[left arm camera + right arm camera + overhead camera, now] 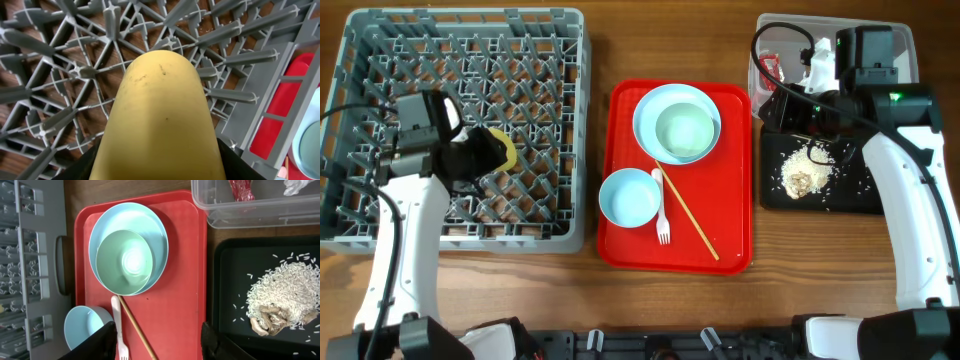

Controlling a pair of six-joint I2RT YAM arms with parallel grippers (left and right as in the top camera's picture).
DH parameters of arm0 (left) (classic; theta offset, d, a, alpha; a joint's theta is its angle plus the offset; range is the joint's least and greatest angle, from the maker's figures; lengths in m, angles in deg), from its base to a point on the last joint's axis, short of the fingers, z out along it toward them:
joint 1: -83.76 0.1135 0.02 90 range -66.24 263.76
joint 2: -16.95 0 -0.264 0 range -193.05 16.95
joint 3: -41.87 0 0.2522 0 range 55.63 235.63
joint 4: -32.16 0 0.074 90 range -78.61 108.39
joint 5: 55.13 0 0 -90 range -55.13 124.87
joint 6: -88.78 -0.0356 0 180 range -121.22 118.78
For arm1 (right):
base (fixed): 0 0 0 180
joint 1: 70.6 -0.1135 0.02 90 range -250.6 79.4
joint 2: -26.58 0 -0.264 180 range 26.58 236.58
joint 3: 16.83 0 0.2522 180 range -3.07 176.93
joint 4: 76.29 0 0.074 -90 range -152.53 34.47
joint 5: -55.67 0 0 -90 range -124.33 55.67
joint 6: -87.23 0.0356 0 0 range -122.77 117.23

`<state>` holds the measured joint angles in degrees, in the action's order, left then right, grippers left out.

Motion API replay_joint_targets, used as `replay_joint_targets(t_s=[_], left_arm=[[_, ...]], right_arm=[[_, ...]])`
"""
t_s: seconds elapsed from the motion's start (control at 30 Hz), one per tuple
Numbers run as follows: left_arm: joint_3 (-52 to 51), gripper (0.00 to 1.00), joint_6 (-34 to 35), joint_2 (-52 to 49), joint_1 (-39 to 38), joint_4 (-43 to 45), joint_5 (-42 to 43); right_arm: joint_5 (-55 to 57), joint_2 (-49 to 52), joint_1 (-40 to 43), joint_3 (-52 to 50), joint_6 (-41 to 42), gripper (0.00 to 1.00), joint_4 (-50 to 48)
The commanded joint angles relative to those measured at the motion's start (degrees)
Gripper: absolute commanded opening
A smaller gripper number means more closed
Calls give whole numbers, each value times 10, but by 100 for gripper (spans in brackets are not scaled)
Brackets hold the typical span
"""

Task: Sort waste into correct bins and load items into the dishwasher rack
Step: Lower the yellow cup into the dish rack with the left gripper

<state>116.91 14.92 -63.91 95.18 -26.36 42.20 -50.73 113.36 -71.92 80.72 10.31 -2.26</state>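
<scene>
Overhead top-down, left wrist close over rack (460,60), red tray (730,200) shared

Brown wood-grain table (600,40) fills view; even light, soft shadows

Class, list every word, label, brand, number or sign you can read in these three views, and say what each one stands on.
No text can be read in any view.
The red wrapper in the clear tub: any print is too blurred to read.
The yellow cup: only dark scuffs, no lettering.
The rack and the red tray: plain, no labels.
</scene>
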Motion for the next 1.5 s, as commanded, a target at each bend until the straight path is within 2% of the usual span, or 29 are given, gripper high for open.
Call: replay_joint_targets(t_s=[0.0, 0.33, 0.53, 0.57, 0.63, 0.67, 0.7, 0.73, 0.77, 1.1, 1.2, 1.33, 1.47], left_arm=[[-3, 4, -10, -41, 1, 6, -47], [-3, 4, -9, -42, 1, -31, -49], [-3, 4, -8, -42, 1, -44, -87], [-3, 13, -8, -42, 1, -45, -87], [-3, 54, -8, -42, 1, -45, -87], [-3, 64, -8, -42, 1, -44, -87], [-3, 69, -8, -42, 1, -44, -87], [-3, 92, -7, -42, 1, -44, -87], [-3, 100, -8, -42, 1, -44, -87], [3, 100, -7, -30, 1, -44, -84], [17, 100, -7, 7, 0, -43, -46], [20, 100, -7, 71, -21, -24, 66], [17, 100, -7, 75, -77, -54, 83]], right_arm=[[10, -4, 1, 4, -11, 54, 2], [10, -4, 1, 4, -11, 55, 3], [10, -4, 1, 4, -11, 55, 7], [10, -4, 1, 4, -11, 55, 7], [10, -4, 1, 4, -10, 55, 7], [10, -4, 1, 4, -10, 55, 8], [10, -4, 1, 4, -11, 55, 9], [10, -4, 1, 4, -10, 55, 9], [10, -4, 1, 4, -11, 55, 9], [10, -4, 1, 4, -10, 55, 9], [10, -4, 1, 4, -9, 55, 10], [10, -4, 1, 4, -9, 55, 9], [10, -4, 1, 4, -9, 55, 9]])
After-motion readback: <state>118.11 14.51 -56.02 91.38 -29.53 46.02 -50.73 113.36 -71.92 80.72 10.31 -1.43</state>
